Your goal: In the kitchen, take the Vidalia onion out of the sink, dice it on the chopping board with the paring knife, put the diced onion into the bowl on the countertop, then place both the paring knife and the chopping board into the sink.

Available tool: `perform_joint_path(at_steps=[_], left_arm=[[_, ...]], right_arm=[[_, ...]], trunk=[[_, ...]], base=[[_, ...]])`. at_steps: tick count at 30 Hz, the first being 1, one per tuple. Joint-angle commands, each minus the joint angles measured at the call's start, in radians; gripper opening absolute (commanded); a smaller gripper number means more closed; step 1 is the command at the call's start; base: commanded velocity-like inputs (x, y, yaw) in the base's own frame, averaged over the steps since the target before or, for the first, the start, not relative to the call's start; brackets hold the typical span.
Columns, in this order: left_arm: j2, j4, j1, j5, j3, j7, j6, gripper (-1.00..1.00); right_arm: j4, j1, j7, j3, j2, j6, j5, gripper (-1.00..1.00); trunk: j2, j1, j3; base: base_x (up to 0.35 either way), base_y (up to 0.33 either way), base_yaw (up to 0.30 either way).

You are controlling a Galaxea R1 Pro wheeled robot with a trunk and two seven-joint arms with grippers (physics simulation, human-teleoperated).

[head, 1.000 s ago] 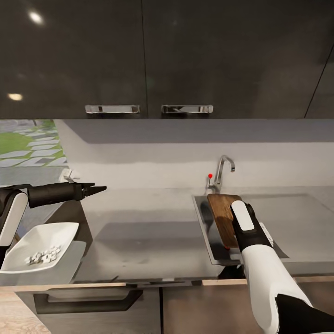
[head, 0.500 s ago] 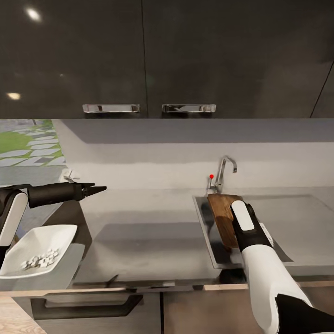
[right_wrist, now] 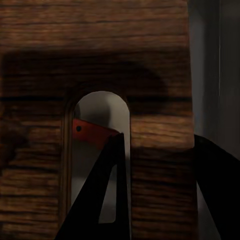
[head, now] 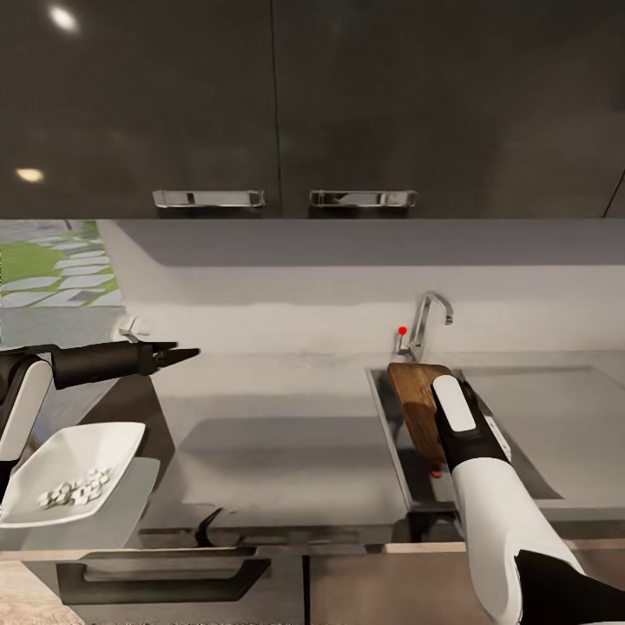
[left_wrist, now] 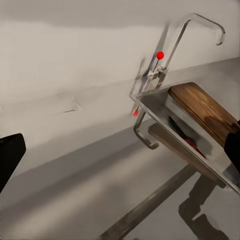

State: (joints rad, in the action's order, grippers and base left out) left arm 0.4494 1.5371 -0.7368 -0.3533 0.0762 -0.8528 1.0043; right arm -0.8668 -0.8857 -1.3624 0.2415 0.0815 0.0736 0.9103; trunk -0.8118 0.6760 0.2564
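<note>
The dark wooden chopping board (head: 415, 404) slants into the sink (head: 388, 434), its far end below the tap (head: 425, 321). My right gripper (right_wrist: 157, 145) is shut on the board's near end, one finger through the handle slot and the other past the board's edge. In the head view my right wrist covers that grip. The red-handled paring knife (head: 435, 474) lies in the basin under the board, its handle (right_wrist: 92, 132) showing through the slot. The white bowl (head: 95, 443) holds diced onion (head: 71, 491) at the countertop's left end. My left gripper (head: 178, 354) hovers open above it.
Glossy grey countertop (head: 278, 451) stretches between bowl and sink. Black upper cabinets (head: 278, 104) hang overhead with chrome handles. The tap's red-tipped lever (left_wrist: 160, 55) stands by the sink's back corner. A drawer handle (head: 165, 577) sits below the counter edge.
The whole view has drifted, so the sink and tap sit slightly further right. The board and my right gripper now lie nearer the basin's left wall, uncovering more of the knife. Left arm unchanged.
</note>
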Motion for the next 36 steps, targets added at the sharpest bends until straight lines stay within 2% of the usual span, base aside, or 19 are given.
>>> perform_joint_path(at_steps=[1, 14, 21, 31, 36], left_arm=[[0.000, 0.000, -0.001, 0.002, 0.001, -0.005, 0.004, 1.00], [-0.001, 0.000, -0.001, 0.002, 0.001, -0.005, 0.004, 1.00], [-0.002, 0.000, -0.001, 0.002, -0.018, -0.005, 0.002, 1.00], [-0.001, 0.000, -0.001, 0.002, -0.021, -0.005, 0.002, 1.00], [-0.001, 0.000, -0.001, 0.002, -0.021, -0.005, 0.002, 1.00]], right_arm=[[-0.001, -0.001, -0.003, 0.003, 0.000, 0.008, 0.001, -1.00], [-0.001, -0.001, -0.001, 0.005, 0.000, 0.008, 0.002, -1.00], [-0.001, -0.001, -0.001, 0.006, 0.000, 0.008, 0.002, -1.00], [-0.001, -0.001, -0.001, 0.006, 0.001, 0.008, 0.002, -1.00], [-0.001, -0.001, -0.001, 0.006, 0.001, 0.008, 0.002, -1.00]], trunk=[[-0.001, 0.000, 0.003], [-0.001, 0.000, 0.019], [-0.001, 0.000, 0.020], [-0.001, 0.000, 0.020], [-0.001, 0.000, 0.020]], base=[[0.000, 0.000, 0.068], [0.000, 0.000, 0.053], [0.080, -0.116, 0.001], [0.050, -0.097, -0.005], [0.001, -0.002, -0.150]])
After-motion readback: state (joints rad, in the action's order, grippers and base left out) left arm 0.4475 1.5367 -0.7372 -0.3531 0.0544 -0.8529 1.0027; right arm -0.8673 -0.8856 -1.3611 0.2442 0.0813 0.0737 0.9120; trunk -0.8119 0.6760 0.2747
